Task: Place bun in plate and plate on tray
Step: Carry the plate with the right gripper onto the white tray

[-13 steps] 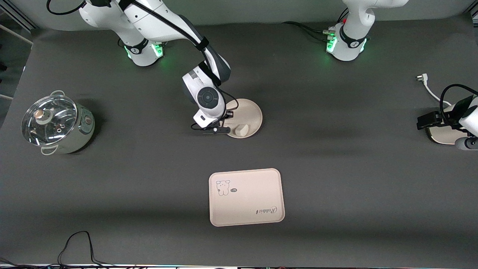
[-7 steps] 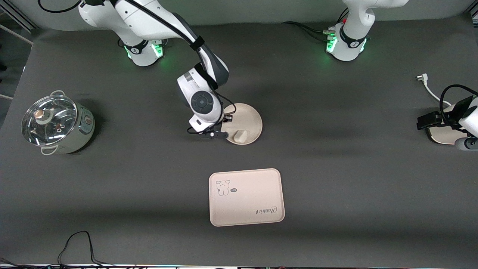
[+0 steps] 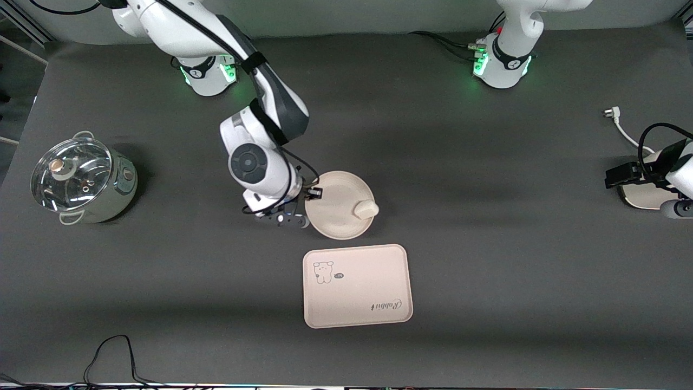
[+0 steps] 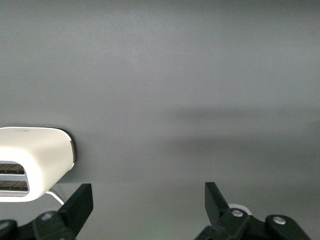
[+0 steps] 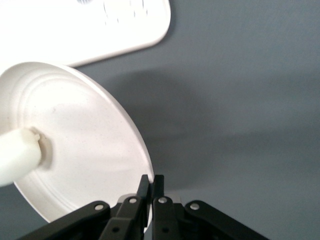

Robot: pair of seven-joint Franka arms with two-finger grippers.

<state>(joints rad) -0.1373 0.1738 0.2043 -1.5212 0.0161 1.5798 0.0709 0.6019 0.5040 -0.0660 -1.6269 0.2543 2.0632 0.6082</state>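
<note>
My right gripper (image 3: 306, 208) is shut on the rim of the round cream plate (image 3: 338, 208) and holds it tilted above the table, over the mat close to the tray's edge. The off-white bun (image 3: 366, 208) lies in the plate at the rim away from my gripper. In the right wrist view the fingers (image 5: 151, 186) pinch the plate's edge (image 5: 90, 150) and the bun (image 5: 19, 155) sits on it. The cream tray (image 3: 357, 285) with the animal drawing lies flat nearer the front camera; its corner shows in the right wrist view (image 5: 100, 25). My left gripper (image 4: 148, 200) waits open and empty.
A cream electric pot with a glass lid (image 3: 81, 179) stands at the right arm's end of the table. A white toaster (image 3: 644, 195) sits at the left arm's end, under the left gripper, with a white plug and cord (image 3: 617, 122) beside it. It also shows in the left wrist view (image 4: 32, 162).
My right gripper has carried the plate toward the tray, nearer the front camera, and tilted it. The bun has slid across the plate to the rim away from my gripper. The left arm has not moved.
</note>
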